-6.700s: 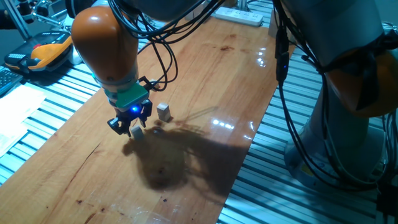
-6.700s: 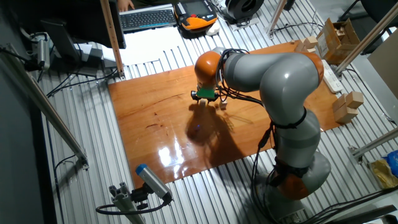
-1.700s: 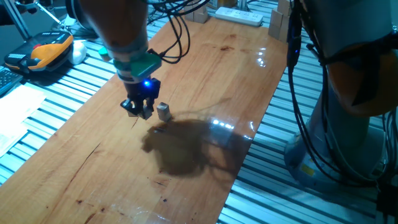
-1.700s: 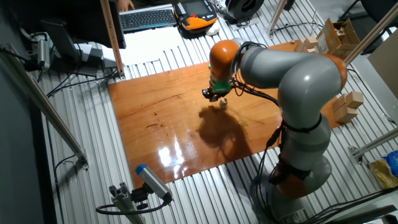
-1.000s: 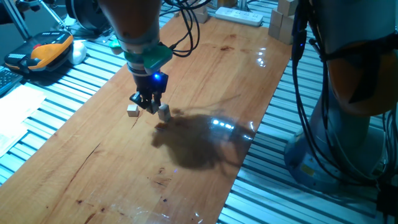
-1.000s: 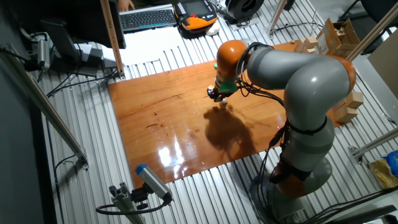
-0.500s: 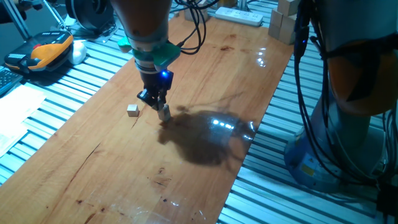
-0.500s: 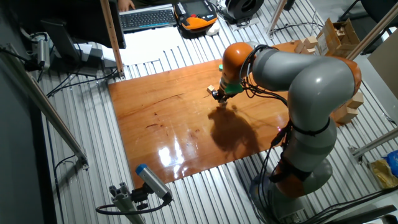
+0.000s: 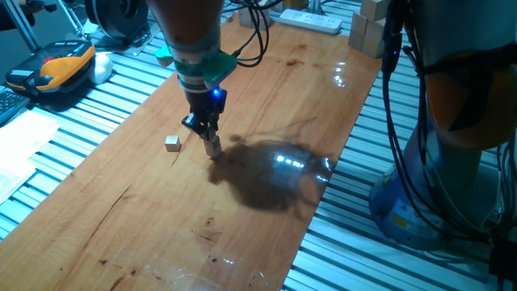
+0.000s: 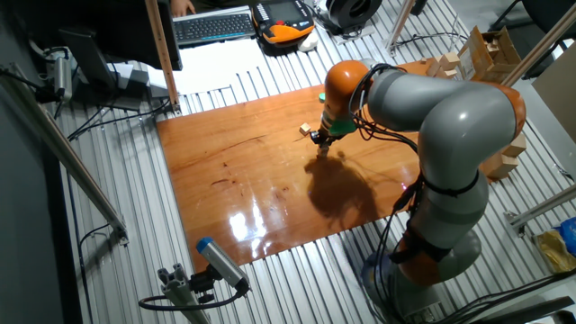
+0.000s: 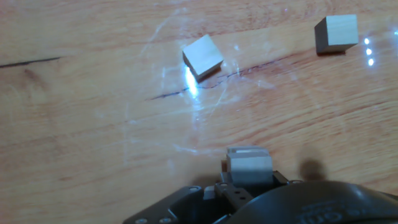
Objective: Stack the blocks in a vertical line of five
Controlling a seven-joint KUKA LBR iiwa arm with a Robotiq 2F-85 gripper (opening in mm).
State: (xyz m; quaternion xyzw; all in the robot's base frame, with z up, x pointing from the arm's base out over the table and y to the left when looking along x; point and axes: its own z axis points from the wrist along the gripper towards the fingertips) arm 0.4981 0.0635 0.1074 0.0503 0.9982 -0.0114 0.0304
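One block was held in the narrow pincer low over the desk. It was probably kept there for stacking. Two loose blocks were seen at 12 and 2 o'clock in the hand view.

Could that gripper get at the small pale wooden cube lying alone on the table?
Probably yes: the small pale wooden cube sits alone on bare wood beside the gripper. But the gripper seems busy with another block now.

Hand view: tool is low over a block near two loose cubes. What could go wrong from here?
1. The tool sits low on the block at its tip; an off-centre placement could topple it.
2. Two loose cubes lie apart on the table; a sideways sweep could scatter them.
3. The gripper holds a block between its fingers.
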